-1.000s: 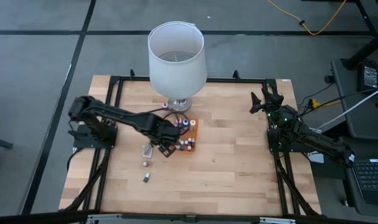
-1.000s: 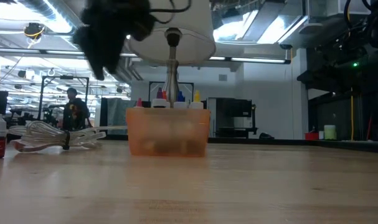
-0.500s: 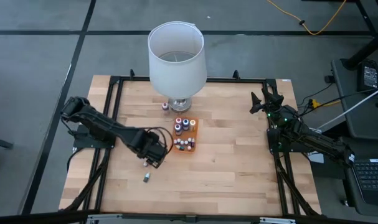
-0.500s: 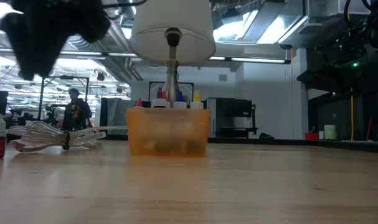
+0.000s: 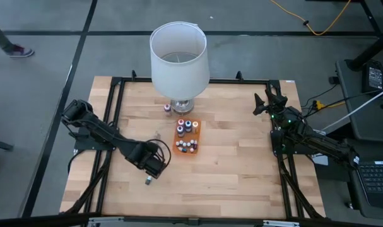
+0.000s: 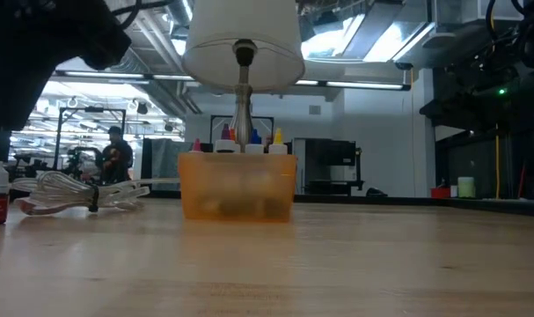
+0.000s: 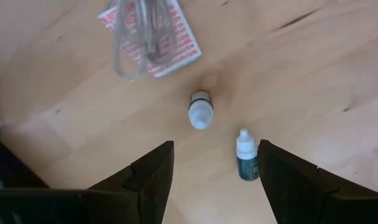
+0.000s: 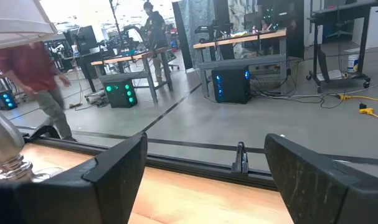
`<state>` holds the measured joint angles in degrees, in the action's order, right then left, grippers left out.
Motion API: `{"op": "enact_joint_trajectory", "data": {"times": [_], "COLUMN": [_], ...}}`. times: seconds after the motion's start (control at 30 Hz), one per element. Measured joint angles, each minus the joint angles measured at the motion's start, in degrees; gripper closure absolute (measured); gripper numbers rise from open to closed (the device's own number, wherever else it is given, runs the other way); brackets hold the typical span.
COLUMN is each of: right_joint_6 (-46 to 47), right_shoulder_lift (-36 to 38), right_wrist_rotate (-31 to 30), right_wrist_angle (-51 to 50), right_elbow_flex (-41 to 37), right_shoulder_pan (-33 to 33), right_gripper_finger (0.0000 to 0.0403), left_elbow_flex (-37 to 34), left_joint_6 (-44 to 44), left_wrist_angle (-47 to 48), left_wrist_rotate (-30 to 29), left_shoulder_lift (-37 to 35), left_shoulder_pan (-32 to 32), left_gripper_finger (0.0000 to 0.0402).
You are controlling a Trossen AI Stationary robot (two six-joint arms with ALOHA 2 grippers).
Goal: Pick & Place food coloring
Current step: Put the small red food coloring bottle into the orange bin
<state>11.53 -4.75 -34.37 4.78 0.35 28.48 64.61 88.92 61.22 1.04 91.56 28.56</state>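
Several small food coloring bottles (image 5: 187, 135) stand in the flat orange tray (image 5: 195, 129) at mid-table; the low view shows their tips (image 6: 224, 134) above the tray (image 6: 237, 187). My left gripper (image 5: 153, 168) hangs open over the wood near and left of the tray. In the left wrist view its fingers (image 7: 217, 180) stand apart above two loose bottles. One white-capped bottle (image 7: 200, 111) stands upright, and one dark-green bottle (image 7: 245, 157) lies on its side; the green one also shows in the high view (image 5: 148, 181). Another bottle (image 5: 168, 108) stands by the lamp. My right gripper (image 5: 269, 103) waits open at the far right.
A white-shaded lamp (image 5: 179, 60) stands at the far middle, just beyond the tray. A coiled clear cord on a red-and-white card (image 7: 148, 31) lies near the loose bottles and shows in the low view (image 6: 82, 192). A person (image 8: 39, 81) walks beyond the table's far edge.
My left gripper has moved from beside the orange tray toward the table's near left, and now hangs over the loose bottles and the cord. In the low view it has swung leftward. The tray and its bottles have stayed in place.
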Motion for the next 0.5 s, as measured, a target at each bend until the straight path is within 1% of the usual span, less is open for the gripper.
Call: {"op": "enact_joint_trajectory", "data": {"times": [0.2,0.5], "right_joint_6": [0.0,0.0], "right_shoulder_lift": [0.0,0.0], "right_wrist_rotate": [0.0,0.0], "right_wrist_angle": [0.0,0.0], "right_elbow_flex": [0.0,0.0], "right_shoulder_pan": [0.0,0.0], "right_gripper_finger": [0.0079,0.0079], "left_elbow_flex": [-1.8,-5.8], "left_joint_6": [-1.5,-2.2], "left_wrist_angle": [-1.5,-6.2], "left_wrist_rotate": [0.0,-0.5], "left_shoulder_lift": [2.0,2.2], "left_shoulder_pan": [0.0,-0.2], "left_gripper_finger": [0.0182,0.0183]}}
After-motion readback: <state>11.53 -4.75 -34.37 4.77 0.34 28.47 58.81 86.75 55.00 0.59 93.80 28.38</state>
